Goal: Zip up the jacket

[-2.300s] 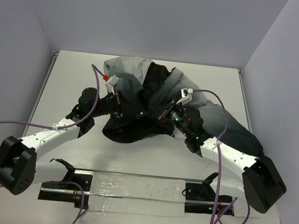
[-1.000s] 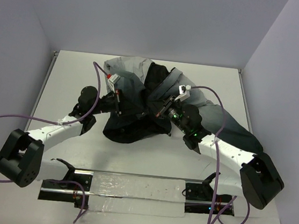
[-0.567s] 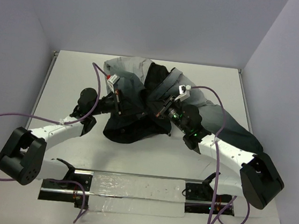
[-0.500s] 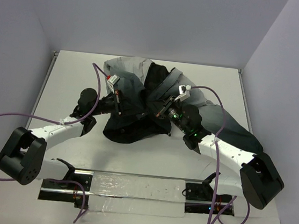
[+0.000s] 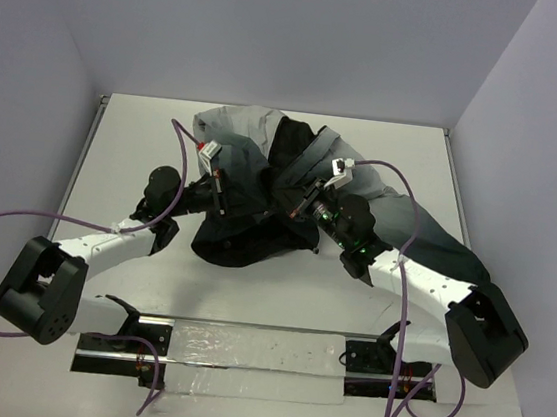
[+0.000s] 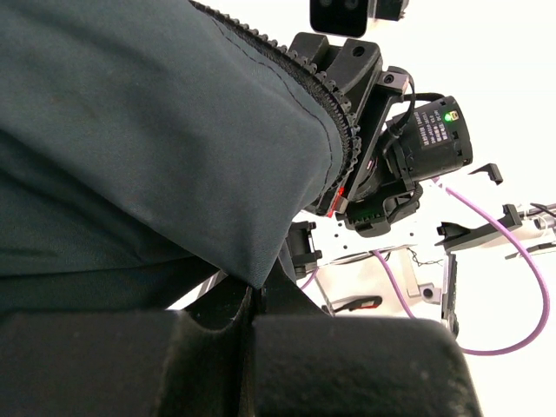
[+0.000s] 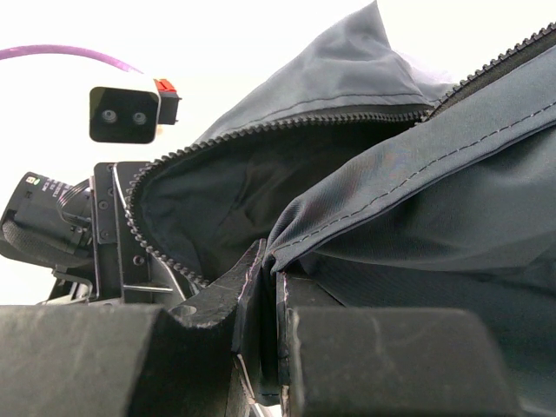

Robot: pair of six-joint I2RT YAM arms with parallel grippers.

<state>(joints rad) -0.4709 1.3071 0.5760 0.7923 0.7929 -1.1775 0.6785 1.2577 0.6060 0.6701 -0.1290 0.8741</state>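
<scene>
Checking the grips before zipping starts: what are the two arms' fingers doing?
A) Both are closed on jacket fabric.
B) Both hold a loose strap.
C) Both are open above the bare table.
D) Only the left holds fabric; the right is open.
A: each wrist view shows it, the left fingers pinching a fold of the jacket and the right fingers clamping its seamed edge.

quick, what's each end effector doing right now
left end effector: closed, pinching a fold of the jacket
right end effector: closed, gripping a seamed edge of the jacket
</scene>
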